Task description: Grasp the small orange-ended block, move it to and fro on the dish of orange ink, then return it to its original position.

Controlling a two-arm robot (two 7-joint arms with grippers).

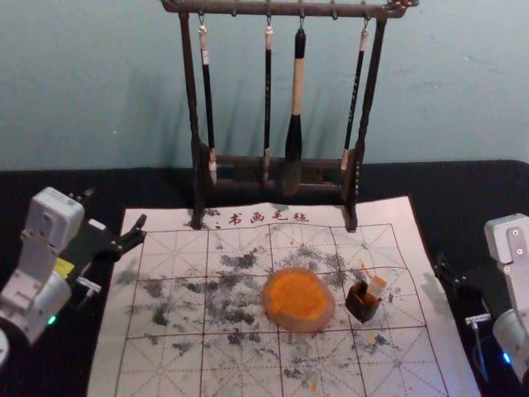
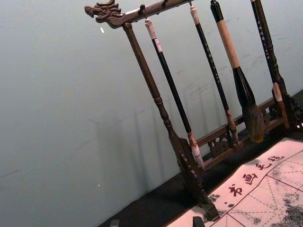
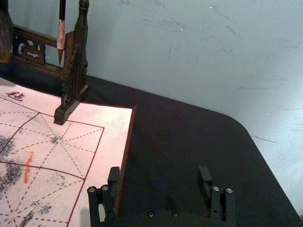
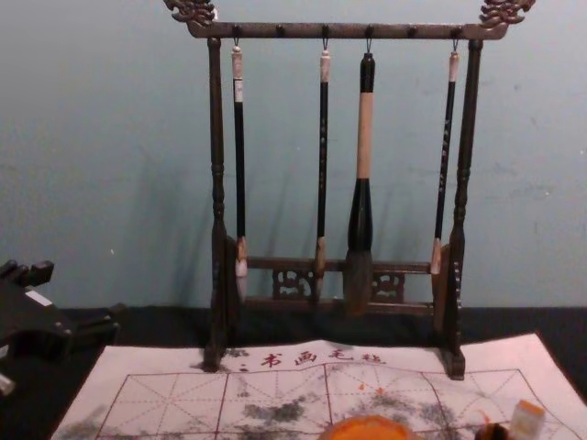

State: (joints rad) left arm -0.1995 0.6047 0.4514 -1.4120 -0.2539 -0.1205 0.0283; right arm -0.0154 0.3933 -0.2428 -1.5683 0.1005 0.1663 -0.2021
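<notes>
On the mat's right half, the small pale block [image 1: 377,286] with an orange end leans at a dark, square holder [image 1: 362,304]; in the chest view the block [image 4: 527,421] tilts, orange end up. To their left lies the round dish [image 1: 298,299] of orange ink, its near part cut off in the chest view [image 4: 370,430]. My left gripper [image 1: 116,208] is open and empty beyond the mat's left edge; its tips show in the left wrist view [image 2: 156,222]. Off the mat's right edge is my right gripper [image 1: 450,277], open in the right wrist view [image 3: 158,176] with nothing between its fingers.
A dark wooden rack [image 1: 281,164] with several hanging brushes stands across the mat's back edge, in front of a wall. The white gridded mat [image 1: 165,364] has grey ink smudges and a few orange marks. Black tabletop [image 3: 165,137] extends beside it.
</notes>
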